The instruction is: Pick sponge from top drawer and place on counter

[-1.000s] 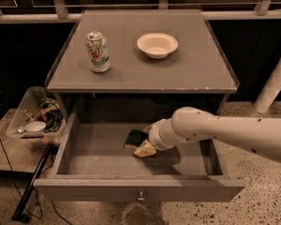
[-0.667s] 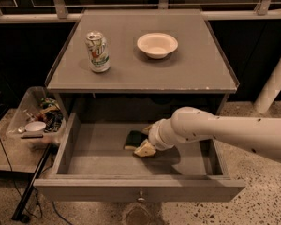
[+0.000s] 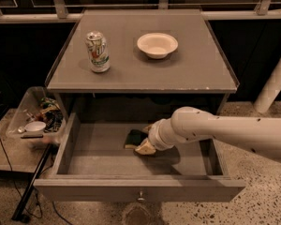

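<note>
The top drawer (image 3: 139, 189) is pulled open below the counter (image 3: 145, 71). The sponge (image 3: 133, 137), dark green over a yellow layer, lies on the drawer floor near the middle. My gripper (image 3: 144, 138) reaches into the drawer from the right on the white arm (image 3: 225, 130). It is right at the sponge's right end and hides part of it. Whether it touches the sponge cannot be made out.
A soda can (image 3: 98, 51) and a white bowl (image 3: 157, 44) stand on the counter. A clear plastic bin (image 3: 35, 118) of clutter sits left of the drawer. A white post (image 3: 275, 81) stands at the right. Speckled floor lies around the cabinet.
</note>
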{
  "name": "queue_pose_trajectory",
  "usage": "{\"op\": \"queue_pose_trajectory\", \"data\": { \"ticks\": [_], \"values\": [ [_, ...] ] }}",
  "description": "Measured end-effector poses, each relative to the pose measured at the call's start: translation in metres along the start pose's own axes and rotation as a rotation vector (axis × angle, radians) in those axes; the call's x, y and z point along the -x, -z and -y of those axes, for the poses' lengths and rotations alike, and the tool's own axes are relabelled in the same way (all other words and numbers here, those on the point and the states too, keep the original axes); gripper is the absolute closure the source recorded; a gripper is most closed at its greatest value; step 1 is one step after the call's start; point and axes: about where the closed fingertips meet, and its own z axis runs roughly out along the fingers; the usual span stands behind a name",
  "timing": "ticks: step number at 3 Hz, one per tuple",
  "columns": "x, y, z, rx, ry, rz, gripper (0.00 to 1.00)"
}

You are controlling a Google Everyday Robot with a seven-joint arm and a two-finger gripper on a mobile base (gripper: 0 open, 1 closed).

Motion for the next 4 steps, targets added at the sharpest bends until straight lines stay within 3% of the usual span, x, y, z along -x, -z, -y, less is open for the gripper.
{"op": "queue_pose_trajectory", "data": {
  "ticks": [1,3,4],
  "values": [
    [-0.007,0.018,0.001,0.001,0.000,0.002,1.00],
    [-0.012,0.106,0.004,-0.039,0.033,0.044,1.00],
    [-0.003,0.153,0.007,-0.087,0.076,0.044,1.00]
  ]
}}
